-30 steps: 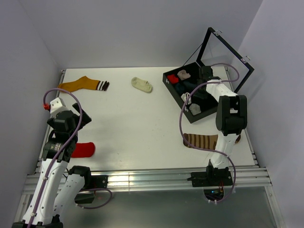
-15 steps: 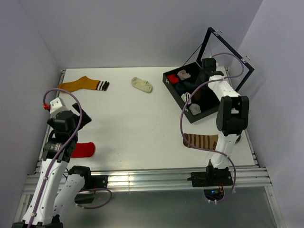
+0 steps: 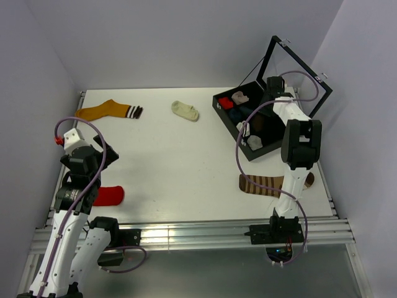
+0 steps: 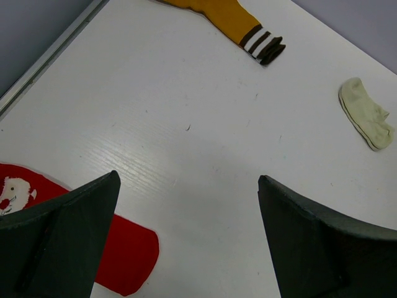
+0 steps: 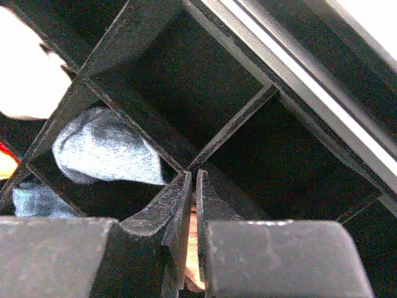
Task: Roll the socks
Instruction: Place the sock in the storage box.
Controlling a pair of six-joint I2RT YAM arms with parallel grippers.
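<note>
The red sock (image 3: pixel 109 195) lies flat at the near left; in the left wrist view (image 4: pixel 124 251) it sits low and partly under the left finger. My left gripper (image 3: pixel 99 159) (image 4: pixel 187 180) is open and empty just behind it. The cream ankle sock (image 3: pixel 185 110) (image 4: pixel 366 113) lies at the back middle. The brown striped sock (image 3: pixel 263 185) lies at the near right, partly behind the right arm. My right gripper (image 3: pixel 273 85) (image 5: pixel 192 175) is shut over the dividers of the black box (image 3: pixel 218 104). Only a thin orange sliver shows between its fingers.
A mustard sock (image 3: pixel 105 110) (image 4: pixel 217 12) with a dark striped cuff lies at the back left. The box's lid (image 3: pixel 298 68) stands open at the back right. Its compartments hold rolled socks, among them a grey-blue one (image 5: pixel 105 155) and a white one (image 5: pixel 25 81).
My right gripper has moved back inside the box. The left arm has stayed put. The socks on the table have not moved.
</note>
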